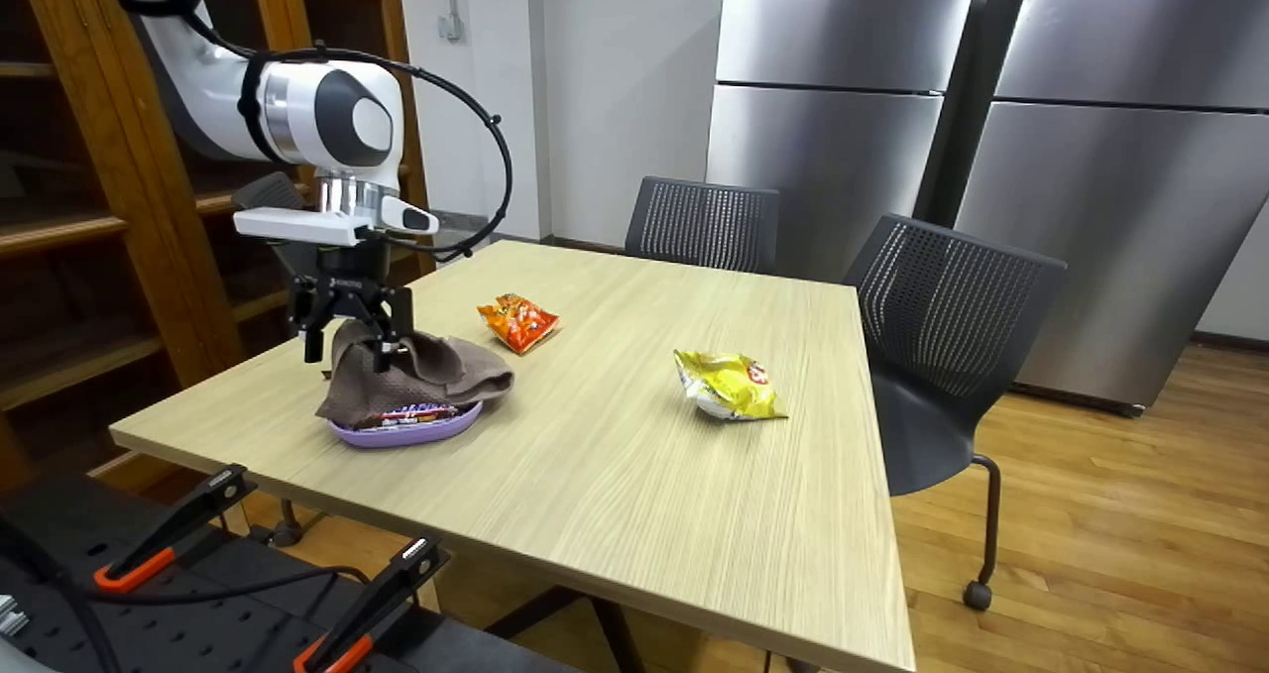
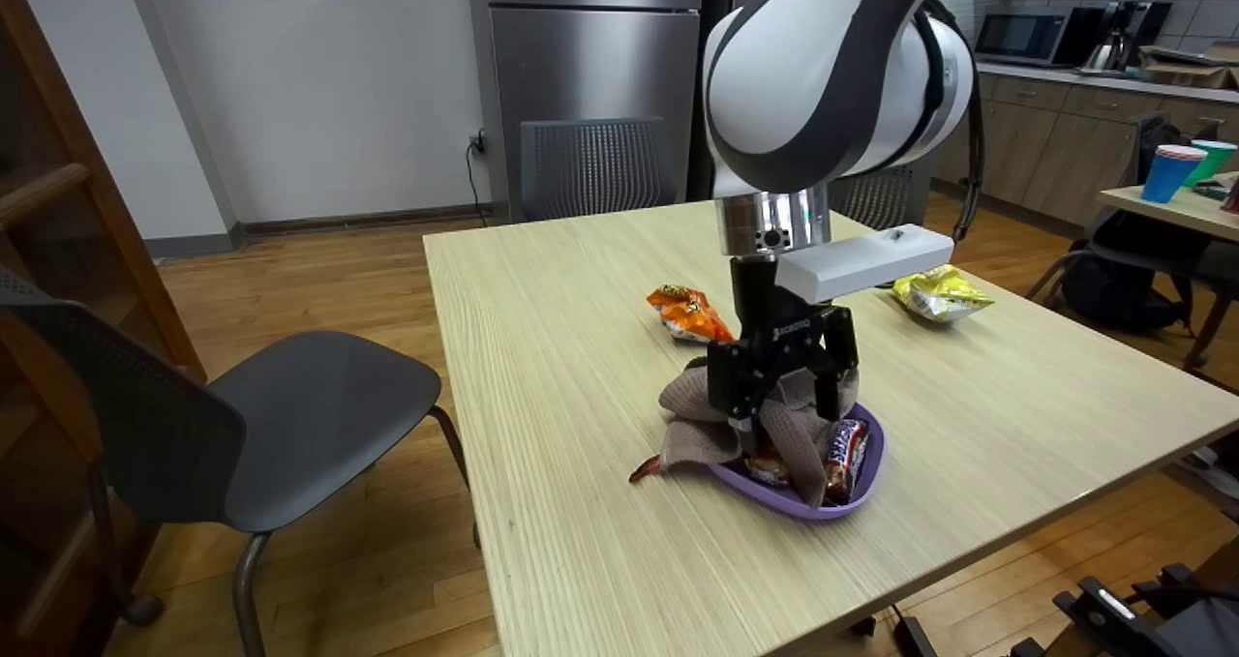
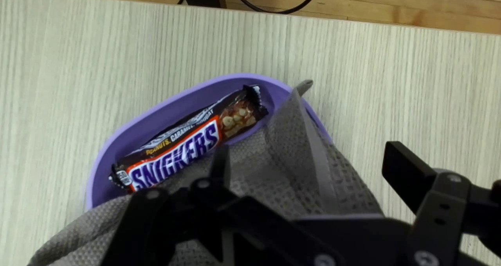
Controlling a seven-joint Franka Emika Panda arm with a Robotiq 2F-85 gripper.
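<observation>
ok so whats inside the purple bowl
A Snickers bar lies in the purple bowl, and an exterior view shows part of another wrapper. The brown cloth drapes over much of it, so whatever else is beneath cannot be seen.

The claw (image 1: pixel 348 350) is black, the dish (image 3: pixel 213 93) purple. The towel (image 3: pixel 270 176) is gray-brown with tiny squares. The brown candy bar (image 3: pixel 186 142) has blue letters. There's an orange bag (image 1: pixel 519 323) and a yellow bag (image 1: pixel 732 386). The pale surface (image 1: pixel 595 475) has thin stripes.
</observation>
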